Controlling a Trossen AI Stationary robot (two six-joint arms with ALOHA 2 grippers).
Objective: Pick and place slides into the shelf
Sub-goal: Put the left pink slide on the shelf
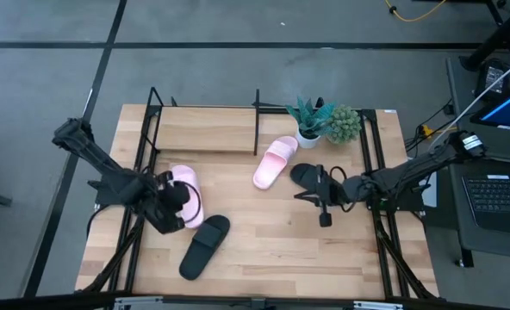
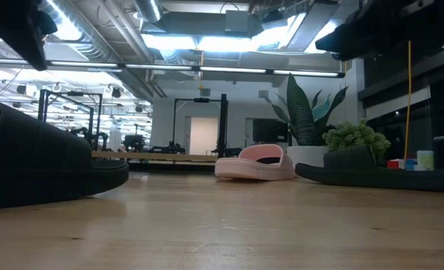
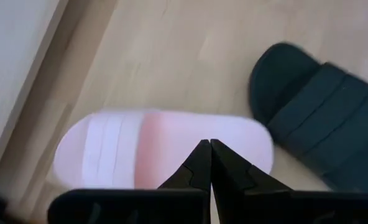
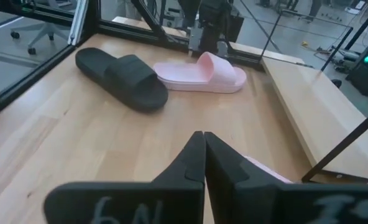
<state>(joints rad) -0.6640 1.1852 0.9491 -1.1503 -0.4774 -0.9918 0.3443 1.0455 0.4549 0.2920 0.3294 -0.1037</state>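
Four slides are lying loose on the table [image 1: 264, 232], none yet on the shelf [image 1: 205, 138], which is standing along the far edge with its wooden base bare. One pink slide [image 1: 274, 161] is resting just in front of the shelf's right upright, near the potted plants [image 1: 324, 122]. A second pink slide [image 1: 186, 195] is lying well in front of the shelf's left end, and a black slide [image 1: 204, 245] is sitting just beyond it, farther from the shelf. The other black slide [image 1: 309, 177] is lying in front of the shelf and off to its right, past the first pink slide. The left gripper [image 3: 209, 163] is hovering over the second pink slide with its fingers pressed together and holding nothing. The right gripper [image 1: 326, 209] is hanging beside the right-hand black slide, fingers likewise together and empty. The likely risk: with the fingers together, a descent would be pushing a slide across the wood instead of gripping it, so the fingers need to part first. A grip on the soft strap alone could be letting the slide swing and catch on the shelf's thin rods during placement.
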